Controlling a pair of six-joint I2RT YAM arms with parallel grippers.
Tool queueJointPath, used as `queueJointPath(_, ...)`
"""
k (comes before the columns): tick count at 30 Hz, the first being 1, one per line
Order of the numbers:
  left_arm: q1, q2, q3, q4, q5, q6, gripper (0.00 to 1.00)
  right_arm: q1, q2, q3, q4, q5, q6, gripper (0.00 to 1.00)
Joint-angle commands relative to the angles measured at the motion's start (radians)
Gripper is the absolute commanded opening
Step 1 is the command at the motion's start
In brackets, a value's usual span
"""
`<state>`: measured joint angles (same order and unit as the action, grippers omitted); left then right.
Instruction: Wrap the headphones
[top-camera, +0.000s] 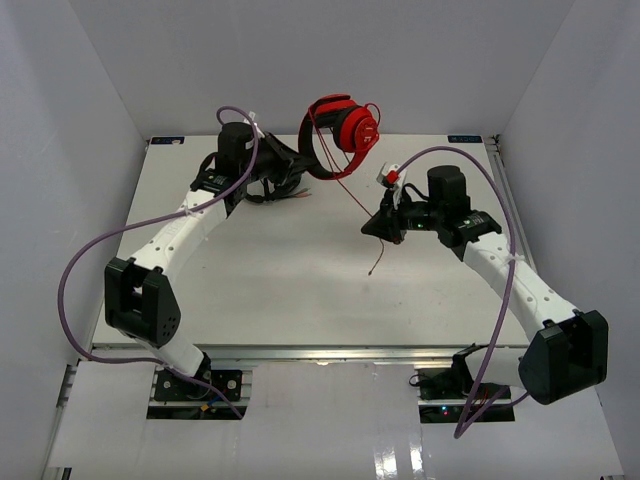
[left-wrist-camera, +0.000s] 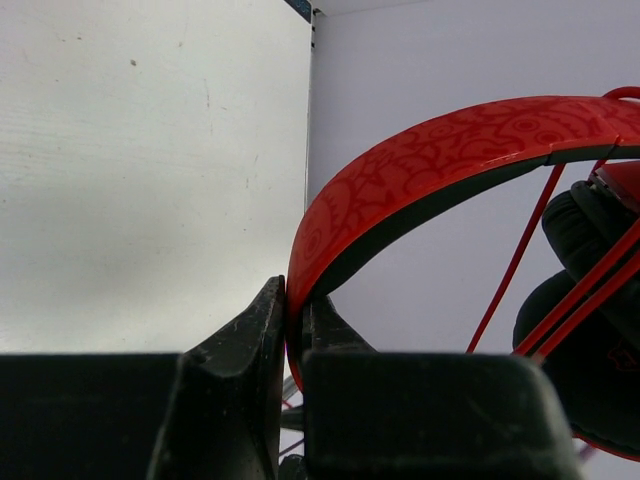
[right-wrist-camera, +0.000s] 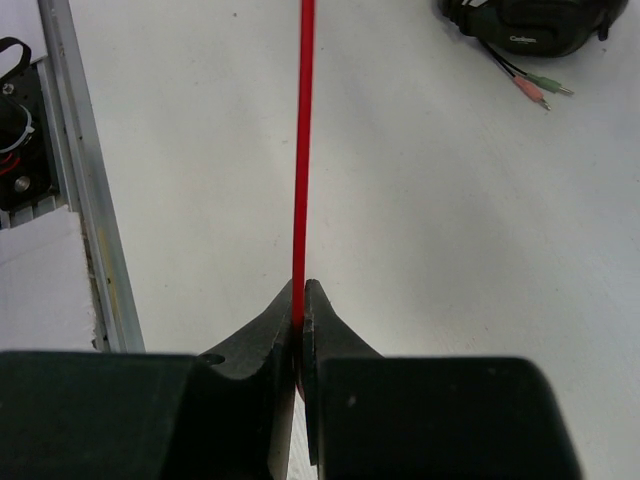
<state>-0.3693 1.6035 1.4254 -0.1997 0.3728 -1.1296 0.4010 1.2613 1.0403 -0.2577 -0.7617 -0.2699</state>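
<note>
Right tool (right-wrist-camera: 298, 292) on red cable (right-wrist-camera: 304, 120) (taut)

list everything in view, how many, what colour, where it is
headphones: 1, red with black pads, held up over the table's far edge
cable: 1, thin, red, runs from the headphones down to the right gripper, loose tail hanging below it
black headphones: 1, black, lying on the table near the left gripper
plugs: 2, one green and one pink, on the table beside the black headphones
table: 1, white, between white walls
left gripper: 1, black, shut on the headphones
right gripper: 1, black, shut on the cable
</note>
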Motion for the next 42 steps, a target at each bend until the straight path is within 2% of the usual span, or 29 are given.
queueJointPath(1, 0.043, -0.119, 0.04, 0.097, 0.089, -0.023, 0.0, -0.091, -0.036, -0.025, -0.029, -0.094, -0.045, 0.08)
queueJointPath(10, 0.044, -0.134, 0.062, 0.006, 0.265, 0.129, 0.0, -0.181, 0.005, 0.016, -0.034, -0.16, -0.07, 0.08)
queueJointPath(16, 0.044, -0.141, 0.058, -0.093, 0.428, 0.303, 0.0, -0.192, 0.051, 0.047, -0.038, -0.149, -0.103, 0.08)
queueJointPath(22, 0.041, -0.199, -0.02, -0.195, 0.586, 0.521, 0.0, -0.2, 0.104, 0.074, -0.064, -0.143, -0.141, 0.08)
queueJointPath(30, 0.028, -0.282, -0.114, -0.28, 0.606, 0.661, 0.0, -0.202, 0.131, 0.071, -0.027, -0.016, -0.154, 0.08)
queueJointPath(36, 0.014, -0.299, -0.092, -0.289, 0.585, 0.623, 0.0, -0.2, 0.118, 0.014, 0.134, 0.09, -0.055, 0.08)
queueJointPath(42, -0.004, -0.328, -0.088, -0.337, 0.563, 0.643, 0.0, -0.198, 0.154, 0.018, 0.196, 0.163, -0.054, 0.09)
